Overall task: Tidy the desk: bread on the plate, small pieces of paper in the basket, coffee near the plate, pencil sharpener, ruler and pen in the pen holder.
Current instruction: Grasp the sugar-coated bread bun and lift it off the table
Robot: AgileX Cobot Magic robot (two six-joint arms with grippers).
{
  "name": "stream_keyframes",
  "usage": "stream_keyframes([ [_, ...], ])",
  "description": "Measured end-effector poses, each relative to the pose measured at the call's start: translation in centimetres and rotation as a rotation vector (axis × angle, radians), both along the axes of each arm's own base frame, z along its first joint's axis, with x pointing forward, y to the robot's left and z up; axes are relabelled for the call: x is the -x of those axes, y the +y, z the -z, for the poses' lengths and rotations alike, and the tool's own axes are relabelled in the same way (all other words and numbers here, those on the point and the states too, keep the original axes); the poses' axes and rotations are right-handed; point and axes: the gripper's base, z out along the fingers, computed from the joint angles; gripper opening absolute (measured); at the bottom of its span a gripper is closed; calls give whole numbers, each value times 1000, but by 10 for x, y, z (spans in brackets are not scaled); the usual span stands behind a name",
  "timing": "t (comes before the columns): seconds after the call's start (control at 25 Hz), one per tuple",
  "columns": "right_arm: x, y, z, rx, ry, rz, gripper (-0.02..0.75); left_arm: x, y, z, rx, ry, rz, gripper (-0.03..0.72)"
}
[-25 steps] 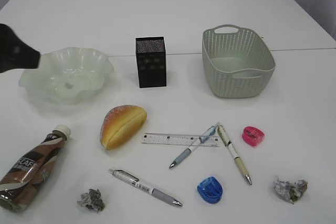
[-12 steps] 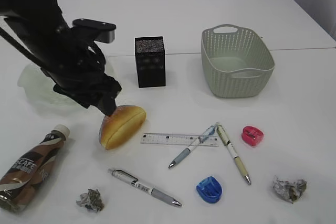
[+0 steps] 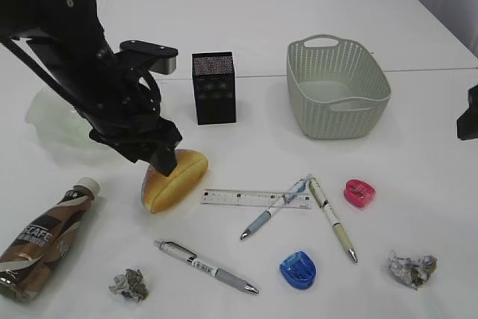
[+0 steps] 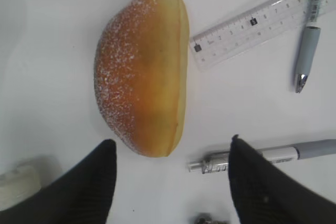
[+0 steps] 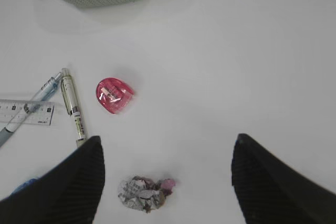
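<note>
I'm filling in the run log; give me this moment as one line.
left gripper: open above bread | right gripper: open over paper ball | plate: no bread

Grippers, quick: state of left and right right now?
Left gripper: open, empty, jaws apart just short of the bread.
Right gripper: open, empty, above a paper ball.

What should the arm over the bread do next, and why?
Probably lower a little further and centre on the bread. The left gripper is open above the desk, but its fingers sit above the roll, not around it. The roll lies off the plate, so it needs gripping first.
</note>
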Motion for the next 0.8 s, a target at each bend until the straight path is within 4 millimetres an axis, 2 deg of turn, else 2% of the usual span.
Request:
stream_keyframes([
  [0.12, 1, 0, -7, 2, 35, 0, 552, -2, -4, 9, -4, -2, 7, 565],
  [0.2, 2, 0, -10, 4, 57, -2, 552, -2, -9, 8, -6, -31, 23, 589],
  [0.4, 4, 0, -10, 5, 78, -3, 552, -4, -15, 10, -31, -90, 26, 598],
  [0.8, 4, 0, -10, 10, 85, -18, 552, -11, -14, 36, -89, -75, -14, 598],
])
